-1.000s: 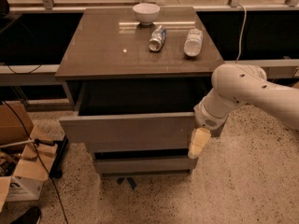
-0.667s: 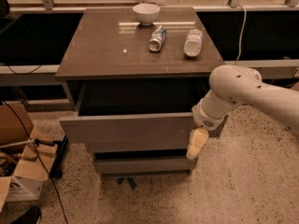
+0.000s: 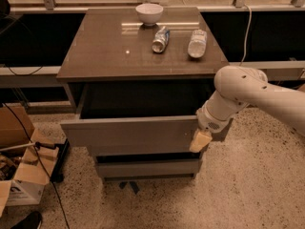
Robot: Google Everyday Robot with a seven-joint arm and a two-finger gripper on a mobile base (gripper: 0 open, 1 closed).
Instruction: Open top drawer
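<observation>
The top drawer point(image 3: 133, 132) is a wide grey drawer with a flat handleless front. It stands pulled well out of the cabinet, its dark inside showing. My gripper point(image 3: 200, 141) hangs from the white arm at the right end of the drawer front, its tan fingers point(image 3: 200, 140) pointing down against the front's right edge. The middle drawer front point(image 3: 147, 167) sits below, pushed in further.
On the cabinet top point(image 3: 105, 51) stand a white bowl point(image 3: 149, 13), a lying can point(image 3: 161, 39) and a lying plastic bottle point(image 3: 197, 43). Cardboard boxes point(image 3: 21, 175) lie on the floor at the left. A speckled floor point(image 3: 257, 185) spreads to the right.
The arm and gripper have shifted slightly left along the drawer front. The drawer stays pulled out about as far as before.
</observation>
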